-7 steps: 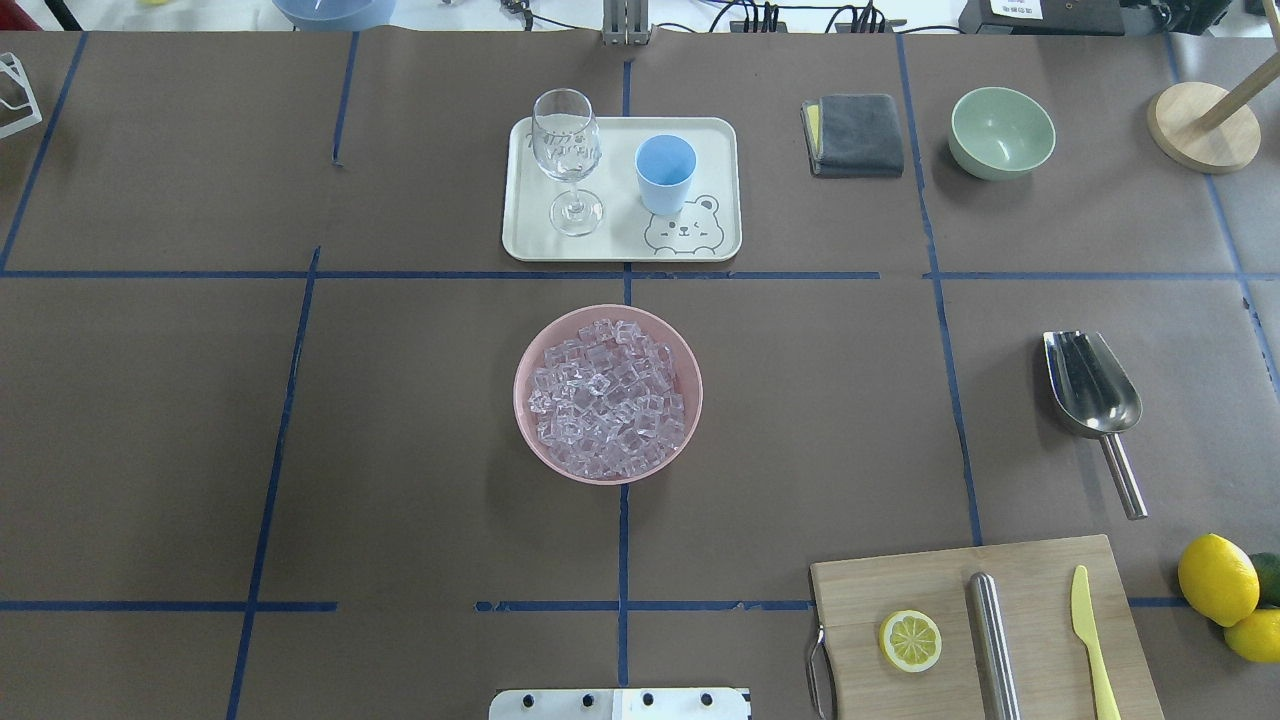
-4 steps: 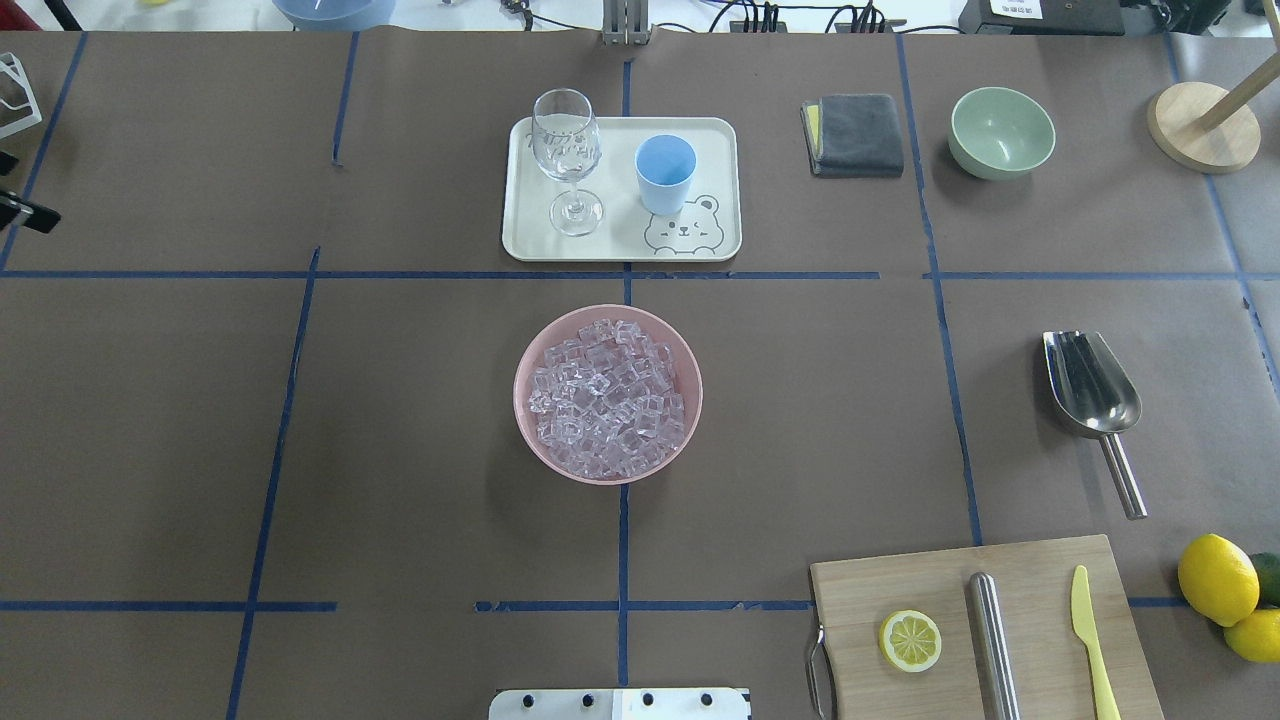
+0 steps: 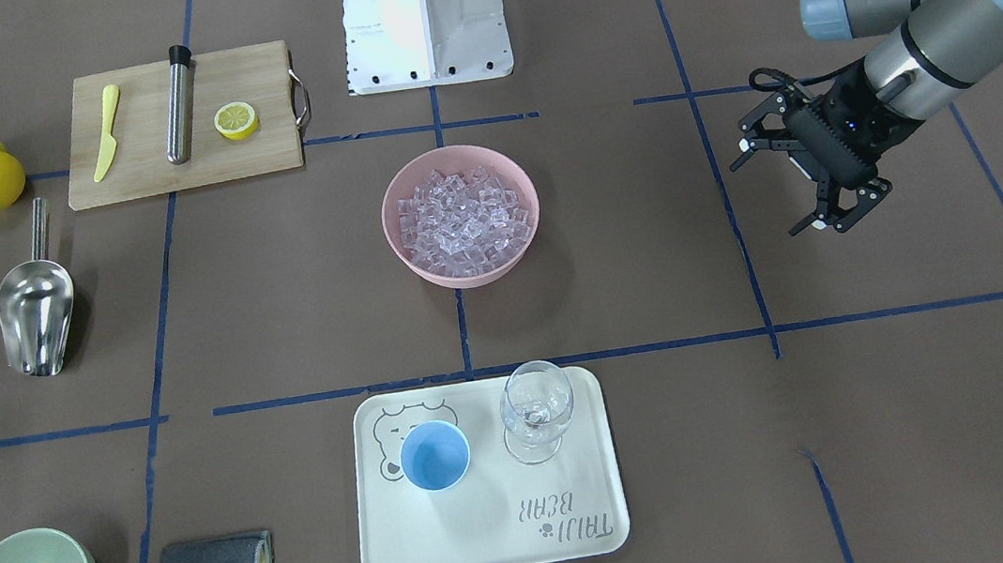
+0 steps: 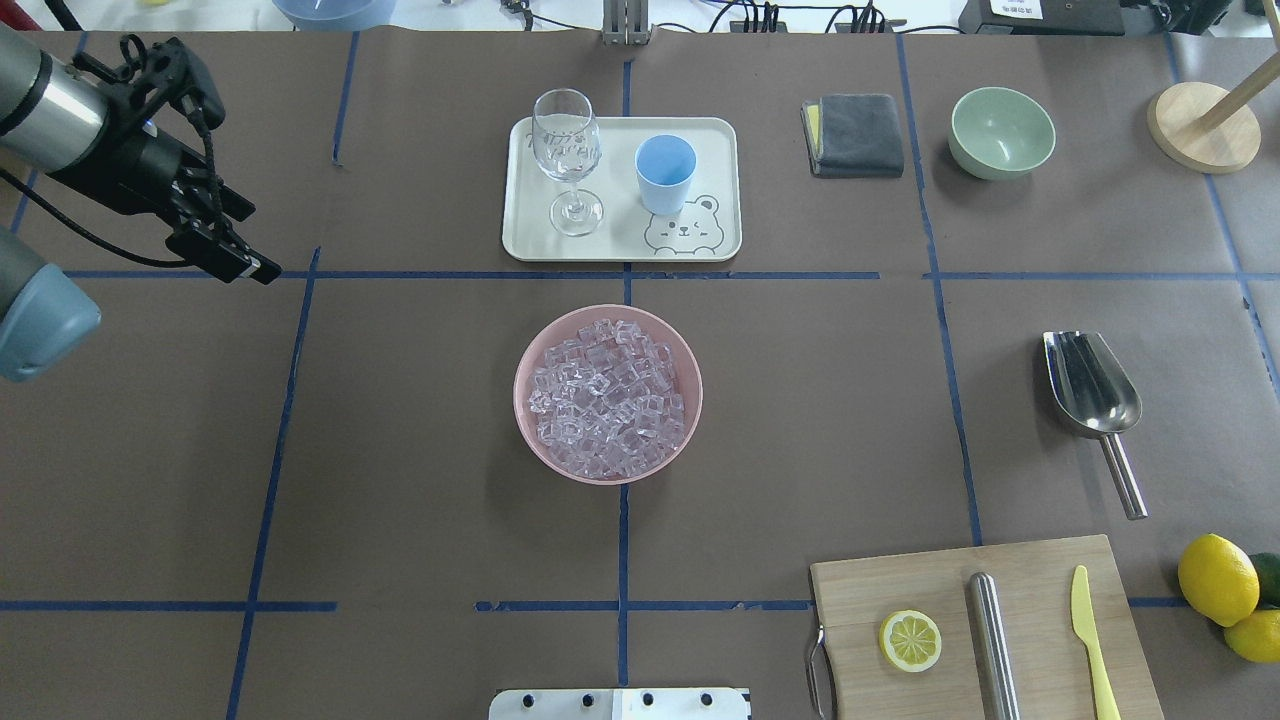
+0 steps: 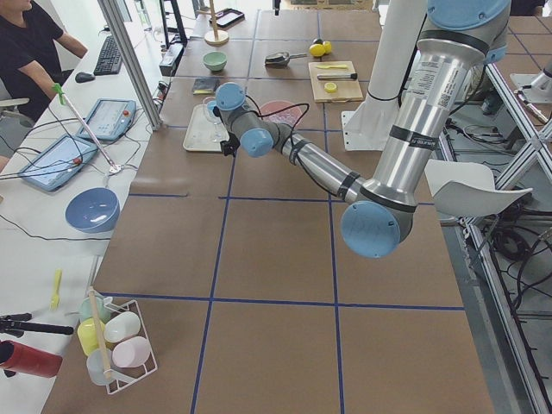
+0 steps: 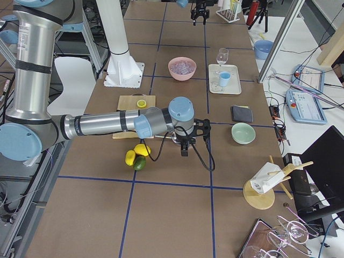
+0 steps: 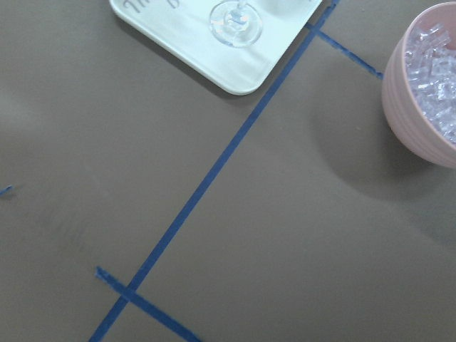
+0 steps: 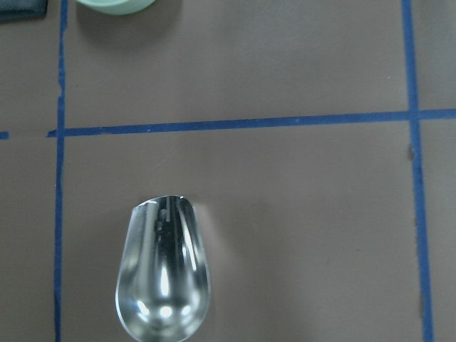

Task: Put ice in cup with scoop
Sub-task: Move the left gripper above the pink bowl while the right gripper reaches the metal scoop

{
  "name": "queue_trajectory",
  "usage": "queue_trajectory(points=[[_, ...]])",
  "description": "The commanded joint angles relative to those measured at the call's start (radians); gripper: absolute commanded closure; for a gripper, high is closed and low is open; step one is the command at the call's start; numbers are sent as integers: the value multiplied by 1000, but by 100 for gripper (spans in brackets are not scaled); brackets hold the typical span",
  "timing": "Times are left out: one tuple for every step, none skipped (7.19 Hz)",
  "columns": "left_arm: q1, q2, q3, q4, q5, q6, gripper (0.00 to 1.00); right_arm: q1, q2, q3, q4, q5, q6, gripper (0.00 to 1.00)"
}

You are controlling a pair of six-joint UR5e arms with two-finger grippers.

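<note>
**Surface** (image 4: 400, 420): brown paper with a blue tape grid; everything stands on it.

**Cutting board** (image 3: 144, 166): upper left of the front-facing view, carrying items not needed for this task.

**Tray** (image 3: 492, 528): lower centre of the front-facing view. It groups the two drinking vessels on the side away from the robot's base.

**Pink bowl** (image 3: 467, 271): centre of the frame, between base and tray, which I judge keeps the carry to the cup short.

**Left hand** (image 3: 778, 184): right of the front-facing view, raised above bare paper, fingers spread wide, holding nothing, well apart from all task items.

**Right hand** (image 6: 184, 148): seen best in the right side view, its fingers wide open. Its wrist camera looks down on the scoop, suggesting a line-up for pickup.

**Scoop** (image 3: 36, 311): left of frame, lying alone, trough up, handle pointing to the frame's top, free for gripping.

**Wine glass** (image 3: 536, 414): upright on the tray, just beside the cup.

**Cup** (image 3: 434, 455): light blue, upright, mouth open, apparently empty.

**Ice** (image 3: 461, 215): clear cubes heaped in the pink bowl; none scooped yet.
</note>
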Motion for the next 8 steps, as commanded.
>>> queue_trajectory(points=[[49,-1,29,-179,46,-6,0,-187,9,76,5,-58,254,0],[53,-3,66,-288,57,-8,0,-268,25,84,5,-87,298,0],[67,-3,76,-341,56,-14,0,-328,25,86,10,-116,371,0],[85,-6,92,-342,56,-14,0,-367,14,74,54,-129,389,0],[96,-9,105,-343,56,-11,0,-411,-1,61,76,-190,393,0],[99,-15,106,-343,56,-13,0,-436,-6,26,103,-213,381,0],[102,-15,115,-343,56,-10,0,-453,-8,-35,170,-215,383,0],[119,-16,123,-343,56,-8,0,-463,-20,-66,218,-209,381,0]])
